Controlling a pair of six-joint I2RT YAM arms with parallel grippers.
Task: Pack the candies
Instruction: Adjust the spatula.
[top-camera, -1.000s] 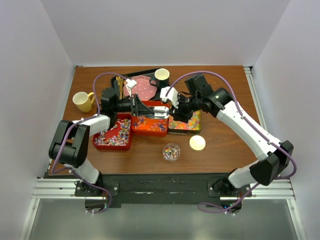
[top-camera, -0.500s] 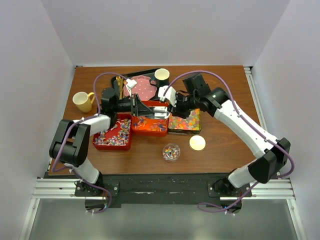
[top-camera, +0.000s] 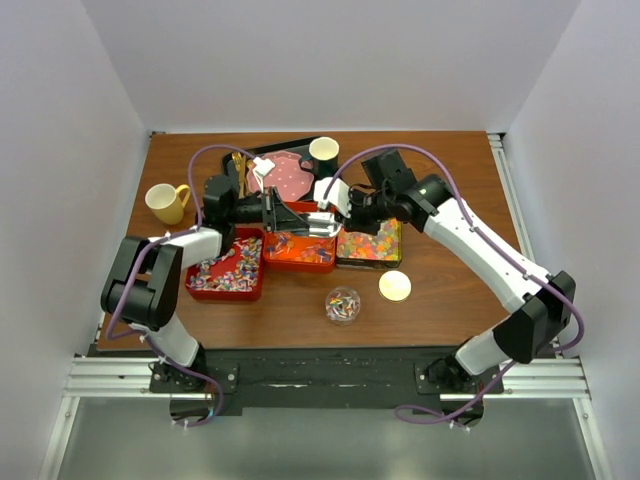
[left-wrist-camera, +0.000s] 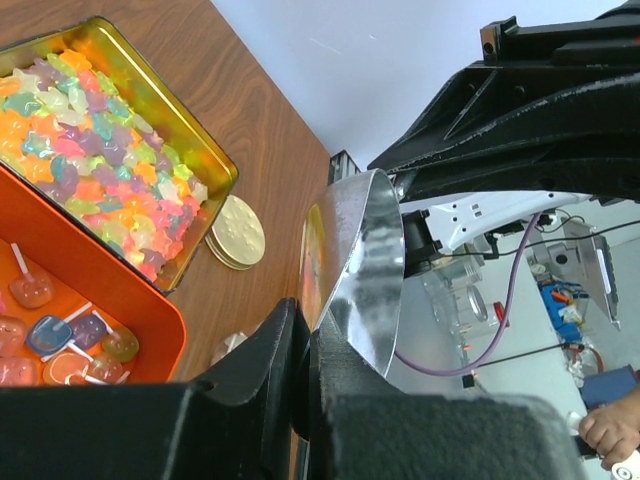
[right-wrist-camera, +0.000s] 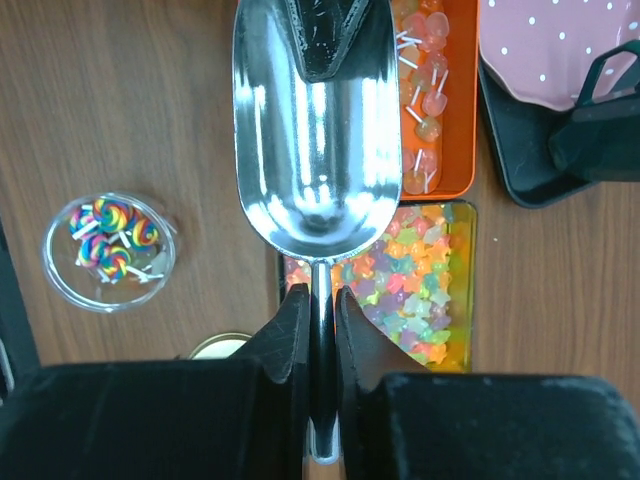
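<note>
Steel scoop (right-wrist-camera: 310, 150), handle nipped in my right gripper (right-wrist-camera: 322, 300), bowl straight ahead, candies (right-wrist-camera: 410, 290) just under its heel, rightward; left gripper (left-wrist-camera: 308, 345) pinches the far rim.

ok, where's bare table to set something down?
Widest: the far right corner, beyond the right arm and right of the black tray. Also the near strip left of the lollipop cup, below the red tray. Crowded mid-table around the trays and gold tin.

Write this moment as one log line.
scoop: empty | left gripper: jaws on its bowl | right gripper: jaws on its handle | candies: in trays
</note>
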